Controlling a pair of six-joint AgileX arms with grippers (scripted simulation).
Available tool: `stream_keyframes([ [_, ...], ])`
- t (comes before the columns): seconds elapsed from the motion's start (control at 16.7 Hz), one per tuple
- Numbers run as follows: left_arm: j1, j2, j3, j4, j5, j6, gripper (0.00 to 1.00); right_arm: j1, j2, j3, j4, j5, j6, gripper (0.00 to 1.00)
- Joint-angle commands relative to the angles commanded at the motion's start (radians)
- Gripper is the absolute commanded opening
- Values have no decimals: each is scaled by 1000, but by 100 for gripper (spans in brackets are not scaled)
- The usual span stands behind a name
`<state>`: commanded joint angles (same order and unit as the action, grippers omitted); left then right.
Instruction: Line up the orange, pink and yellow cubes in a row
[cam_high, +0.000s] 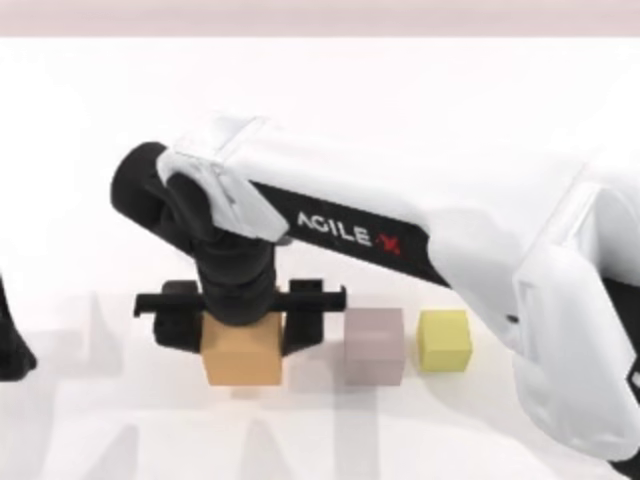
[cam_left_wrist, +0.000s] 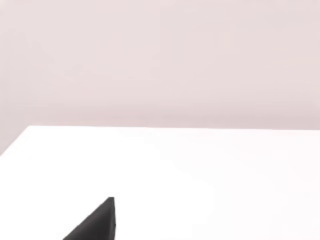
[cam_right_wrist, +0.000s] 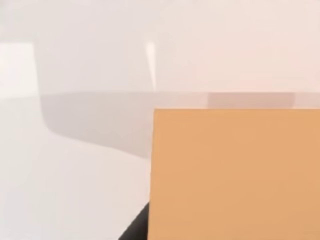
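The orange cube (cam_high: 243, 352) stands on the table at the left end of a row. The pink cube (cam_high: 374, 345) comes after it and the yellow cube (cam_high: 444, 340) is at the right end. A gap of about a cube's width separates orange from pink. My right gripper (cam_high: 242, 322) reaches across from the right and is shut on the orange cube, one dark finger against each side. In the right wrist view the orange cube (cam_right_wrist: 235, 175) fills the lower right beside one finger (cam_right_wrist: 137, 227). My left gripper (cam_high: 10, 345) is parked at the left edge; one of its fingers (cam_left_wrist: 95, 222) shows, open.
The right arm's white forearm (cam_high: 400, 230) crosses above the table behind the pink and yellow cubes. The white table (cam_high: 330, 100) runs back to a pale wall.
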<state>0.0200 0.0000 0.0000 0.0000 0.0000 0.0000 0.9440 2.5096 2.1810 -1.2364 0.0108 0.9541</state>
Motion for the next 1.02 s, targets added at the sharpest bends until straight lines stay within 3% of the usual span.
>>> stream_keyframes([
  [0.06, 0, 0, 0, 0, 0, 0, 100, 0, 0, 0, 0, 0, 0, 0],
  [0.84, 0, 0, 0, 0, 0, 0, 100, 0, 0, 0, 0, 0, 0, 98],
  [1.02, 0, 0, 0, 0, 0, 0, 100, 0, 0, 0, 0, 0, 0, 100],
])
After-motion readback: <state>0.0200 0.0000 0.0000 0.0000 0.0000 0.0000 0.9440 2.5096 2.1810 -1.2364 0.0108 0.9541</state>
